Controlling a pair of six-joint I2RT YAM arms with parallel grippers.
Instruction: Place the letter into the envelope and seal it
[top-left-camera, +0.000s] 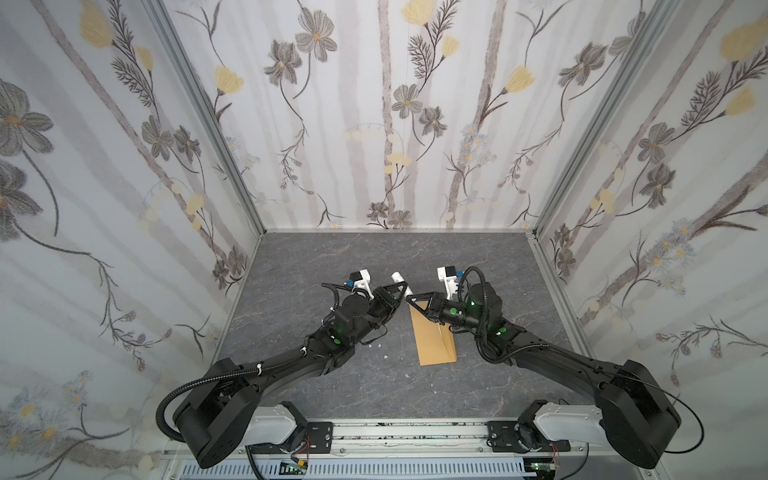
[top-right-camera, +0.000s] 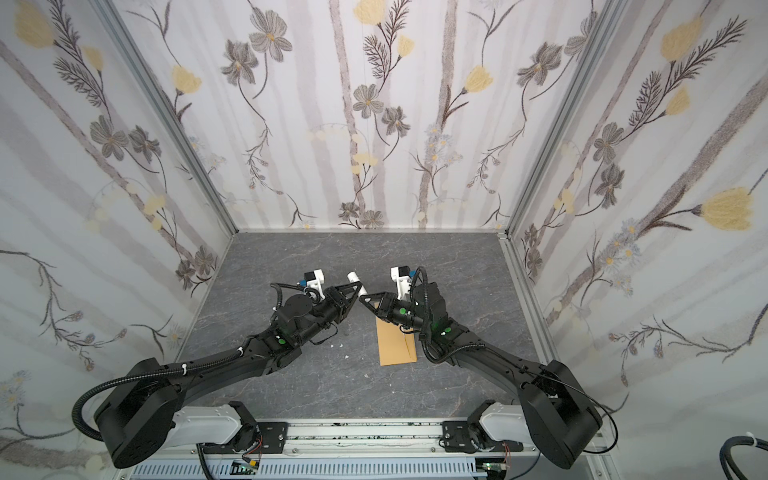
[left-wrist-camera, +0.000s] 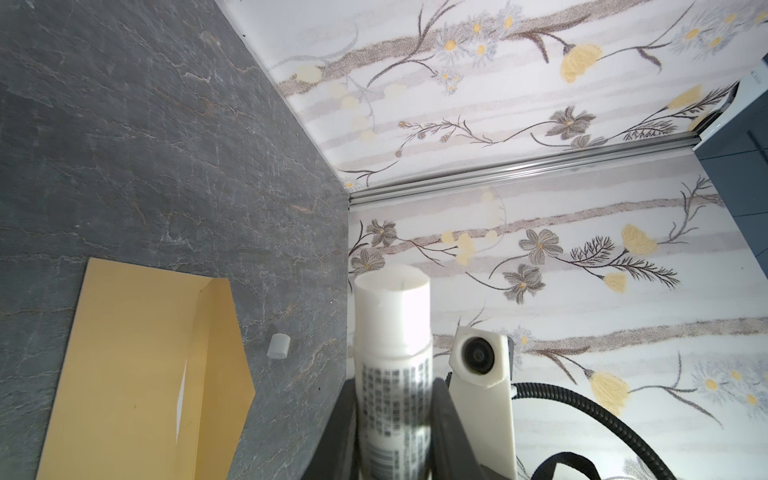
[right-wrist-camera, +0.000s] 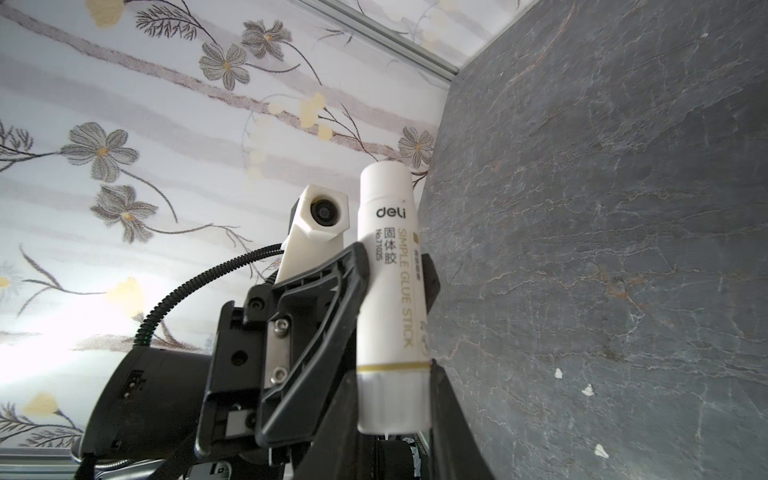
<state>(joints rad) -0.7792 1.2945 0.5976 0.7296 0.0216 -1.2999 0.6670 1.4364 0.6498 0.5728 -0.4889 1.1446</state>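
1. Right wrist view gave us the clearest look at the grip: the left gripper (right-wrist-camera: 390, 274) was clenched around the middle of the glue stick (right-wrist-camera: 388, 232), a white tube with gold lettering.
2. In the same view the right gripper (right-wrist-camera: 395, 419) had its fingers pressed on both sides of the whitish end of this tube, so we judged it as grasping the glue stick too.
3. In both top views the left gripper (top-left-camera: 400, 289) (top-right-camera: 354, 290) and the right gripper (top-left-camera: 411, 299) (top-right-camera: 363, 300) met tip to tip above the middle of the grey table (top-left-camera: 332, 257). The free white end of the glue stick (top-left-camera: 398, 277) pointed to about 11 o'clock.
4. The envelope (top-left-camera: 434, 340) (top-right-camera: 395, 345) lay flat on the table at about 5 o'clock from that meeting point. Its long side ran roughly from 12 to 6 o'clock, and its far end was under the right gripper.
5. In the left wrist view the pointed flap (left-wrist-camera: 224, 353) of the envelope (left-wrist-camera: 124, 353) was open.
6. A thin white strip (left-wrist-camera: 180, 399) showed on the envelope's face; we could not tell if it was the edge of the letter, which was otherwise hidden from us.
7. A small white cap (left-wrist-camera: 278, 345) lay on the table near the flap, not touching it.
8. A few white scraps (top-left-camera: 385, 356) lay at about 9 o'clock from the envelope's near end.
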